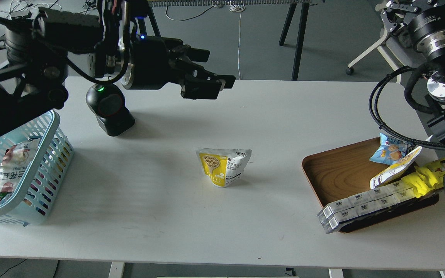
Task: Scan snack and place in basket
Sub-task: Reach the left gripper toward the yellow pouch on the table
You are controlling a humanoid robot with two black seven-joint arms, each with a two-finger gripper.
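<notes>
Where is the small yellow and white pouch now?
In the head view, the pouch stands upright alone near the middle of the white table, between the blue basket on the left and the wooden tray on the right.

We see a fairly dim, evenly lit scene with cool, soft light from above. The white table (245,116) shows no harsh glare. Soft shadows fall under our left arm (72,46), beside the scanner (108,110) and the pouch (224,166). Focus is sharp centrally; dark arm parts lose detail.
</notes>
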